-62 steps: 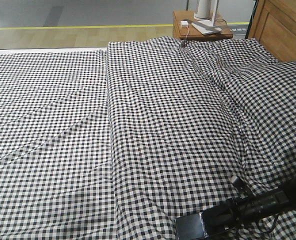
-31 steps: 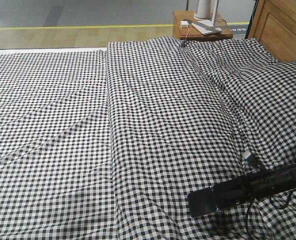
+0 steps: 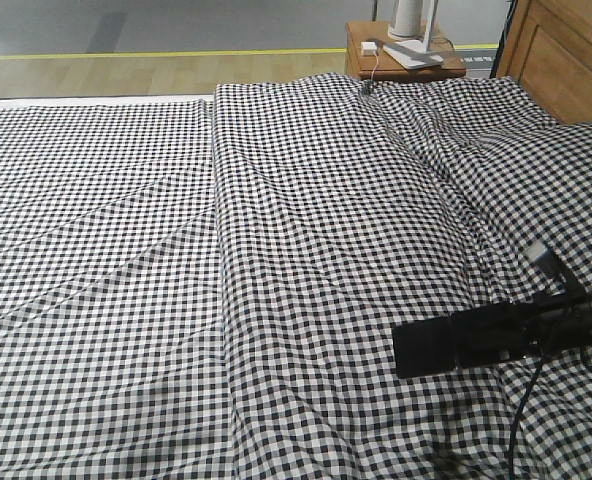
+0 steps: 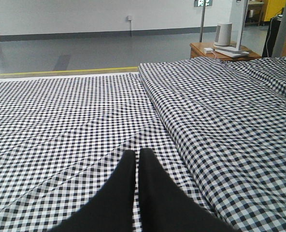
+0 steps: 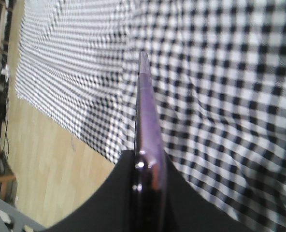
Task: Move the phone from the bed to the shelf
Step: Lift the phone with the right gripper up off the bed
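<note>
Phone [image 5: 146,106], seen edge-on with a glossy, violet-tinted rim, clamped between the black fingers of the right gripper [image 5: 148,163]. In the front view it is held clear of the checked cloth over the near right part of the bed [image 3: 306,220]. No writing on it can be made out. Left gripper [image 4: 136,157]: fingers almost together, nothing between them, low over the bed. Far right: brown headboard [image 3: 566,50]; beside it, a nightstand [image 3: 359,52] bearing white objects.
</note>
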